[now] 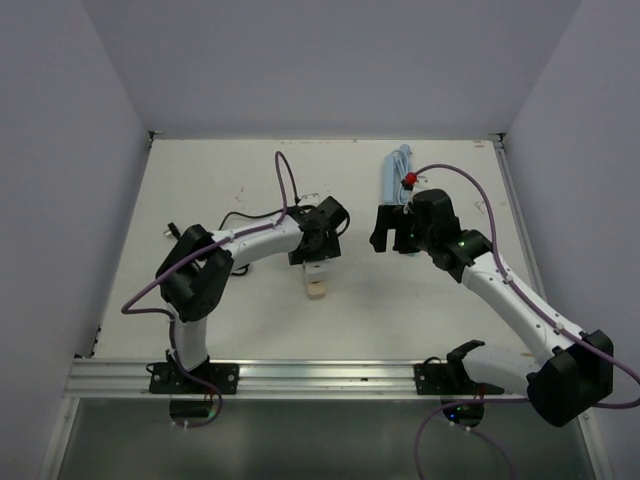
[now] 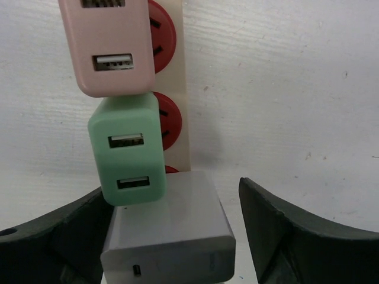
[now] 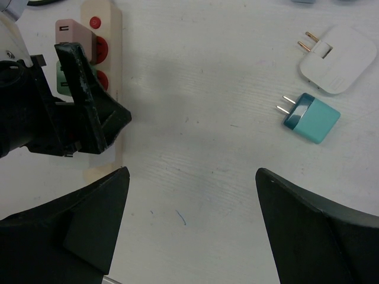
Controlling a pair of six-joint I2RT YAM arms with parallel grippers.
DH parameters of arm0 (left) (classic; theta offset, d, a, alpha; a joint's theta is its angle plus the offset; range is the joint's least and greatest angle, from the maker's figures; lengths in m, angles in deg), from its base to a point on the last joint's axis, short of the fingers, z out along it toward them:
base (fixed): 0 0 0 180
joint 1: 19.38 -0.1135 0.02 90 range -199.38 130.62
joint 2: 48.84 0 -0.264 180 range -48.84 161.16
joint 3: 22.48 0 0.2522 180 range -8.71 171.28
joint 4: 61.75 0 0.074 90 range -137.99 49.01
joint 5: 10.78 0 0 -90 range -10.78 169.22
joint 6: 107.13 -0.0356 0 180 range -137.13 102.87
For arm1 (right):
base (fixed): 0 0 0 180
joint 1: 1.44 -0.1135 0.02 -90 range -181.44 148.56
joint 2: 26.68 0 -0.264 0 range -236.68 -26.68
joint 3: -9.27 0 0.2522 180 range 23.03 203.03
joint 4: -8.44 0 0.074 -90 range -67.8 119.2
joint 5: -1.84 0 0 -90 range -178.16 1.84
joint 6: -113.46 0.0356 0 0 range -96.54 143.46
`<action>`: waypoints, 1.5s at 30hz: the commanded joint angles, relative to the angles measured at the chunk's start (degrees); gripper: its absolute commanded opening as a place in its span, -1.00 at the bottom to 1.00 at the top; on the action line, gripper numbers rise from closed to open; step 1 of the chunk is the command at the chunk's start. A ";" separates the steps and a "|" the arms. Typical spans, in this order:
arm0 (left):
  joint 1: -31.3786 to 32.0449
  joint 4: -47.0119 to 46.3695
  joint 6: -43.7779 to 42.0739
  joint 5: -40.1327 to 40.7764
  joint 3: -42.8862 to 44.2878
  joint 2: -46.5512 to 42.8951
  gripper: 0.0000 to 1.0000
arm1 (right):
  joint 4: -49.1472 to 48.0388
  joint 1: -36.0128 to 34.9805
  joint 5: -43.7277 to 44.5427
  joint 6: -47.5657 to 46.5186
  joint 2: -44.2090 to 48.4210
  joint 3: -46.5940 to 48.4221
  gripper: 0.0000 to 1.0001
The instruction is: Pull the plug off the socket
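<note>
Although the overhead camera shows only a cream end of the power strip [image 1: 318, 286] poking out below the left gripper [image 1: 318, 245] at the middle of the table [image 1: 200, 180], the left wrist camera shows much more. Three chargers sit in a column along the strip's red sockets: a pink charger [image 2: 109, 47] at the top of the frame, a green charger [image 2: 127, 151] under it, and a white charger [image 2: 169, 236] at bottom centre, between the two black fingers [image 2: 296, 236]. Bare table shows between the white charger and the finger at lower right, so the jaws stand wide around it without clamping; at lower left no gap can be made out. Whether its pins are seated cannot be told, because the body covers the socket.

From the right wrist camera the strip runs down the upper left of the frame, with the pink and green chargers on it and the left gripper's black body hiding the white one. Only this view shows two loose plugs at upper right: a white adapter [image 3: 337, 59] and, just below it, a teal charger [image 3: 312, 118], both with pins bared. The right gripper [image 3: 192, 177] hangs over bare table, fingers spread wide and nothing between them. Overhead it sits right of centre, apart from the strip.
</note>
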State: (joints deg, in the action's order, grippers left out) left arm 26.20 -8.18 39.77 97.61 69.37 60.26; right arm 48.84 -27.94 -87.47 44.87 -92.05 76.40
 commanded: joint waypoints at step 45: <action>-30.02 -22.40 -13.84 -25.06 -47.67 -52.23 0.99 | 13.52 -32.03 17.76 16.29 -29.71 26.08 0.82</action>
State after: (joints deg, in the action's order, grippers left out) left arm -2.43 -26.01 27.71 77.37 23.25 9.11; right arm 57.97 -58.56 -75.56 58.00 -118.47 97.44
